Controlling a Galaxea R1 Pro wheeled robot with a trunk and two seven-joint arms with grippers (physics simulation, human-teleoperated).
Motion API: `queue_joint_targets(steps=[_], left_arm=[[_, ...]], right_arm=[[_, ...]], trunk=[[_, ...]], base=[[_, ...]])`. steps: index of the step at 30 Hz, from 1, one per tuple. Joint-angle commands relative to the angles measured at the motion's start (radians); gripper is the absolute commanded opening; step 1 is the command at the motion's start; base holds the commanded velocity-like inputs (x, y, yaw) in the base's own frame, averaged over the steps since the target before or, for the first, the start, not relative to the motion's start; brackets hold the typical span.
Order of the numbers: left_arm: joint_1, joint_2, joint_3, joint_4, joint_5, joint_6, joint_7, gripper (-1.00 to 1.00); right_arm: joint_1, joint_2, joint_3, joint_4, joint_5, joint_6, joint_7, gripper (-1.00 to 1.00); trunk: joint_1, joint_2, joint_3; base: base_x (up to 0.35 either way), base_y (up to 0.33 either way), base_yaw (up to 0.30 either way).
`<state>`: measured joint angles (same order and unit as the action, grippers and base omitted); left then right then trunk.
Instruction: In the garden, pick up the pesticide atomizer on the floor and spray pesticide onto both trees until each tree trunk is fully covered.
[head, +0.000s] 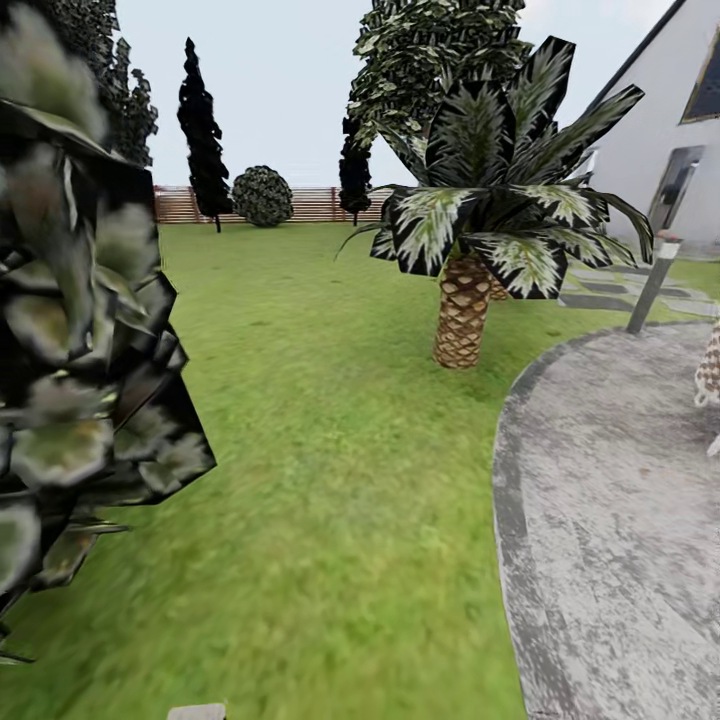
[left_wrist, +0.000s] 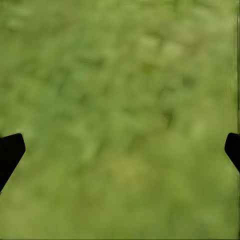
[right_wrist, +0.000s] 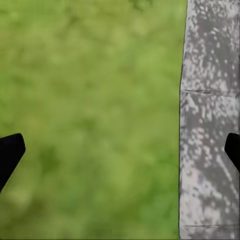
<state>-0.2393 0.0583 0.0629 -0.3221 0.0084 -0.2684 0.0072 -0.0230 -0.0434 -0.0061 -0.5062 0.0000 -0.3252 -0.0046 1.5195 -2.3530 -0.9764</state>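
One short scaly-trunked palm (head: 463, 312) on the wide green grass lawn (head: 320, 450); beside it, the curved grey paved area (head: 620, 520); beyond that paving, a grey post lamp (head: 652, 282); far behind the palm, brown slatted fence (head: 310, 203); left gripper (left_wrist: 120, 150) and right gripper (right_wrist: 120, 150) spread wide, holding nothing, over grass; atomizer unlocated.
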Motion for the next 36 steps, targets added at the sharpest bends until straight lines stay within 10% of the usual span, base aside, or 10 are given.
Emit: queue_joint_targets(steps=[1, 36], left_arm=[[0.000, 0.000, 0.000, 0.000, 0.000, 0.000, 0.000, 1.00], [0.000, -0.001, 0.000, 0.000, -0.001, 0.000, -0.001, 1.00]], right_arm=[[0.000, 0.000, 0.000, 0.000, 0.000, 0.000, 0.000, 1.00], [0.000, 0.000, 0.000, 0.000, 0.000, 0.000, 0.000, 1.00]], trunk=[[0.000, 0.000, 0.000], [0.000, 0.000, 0.000]], base=[[0.341, 0.000, -0.154], [0.338, -0.025, -0.006]])
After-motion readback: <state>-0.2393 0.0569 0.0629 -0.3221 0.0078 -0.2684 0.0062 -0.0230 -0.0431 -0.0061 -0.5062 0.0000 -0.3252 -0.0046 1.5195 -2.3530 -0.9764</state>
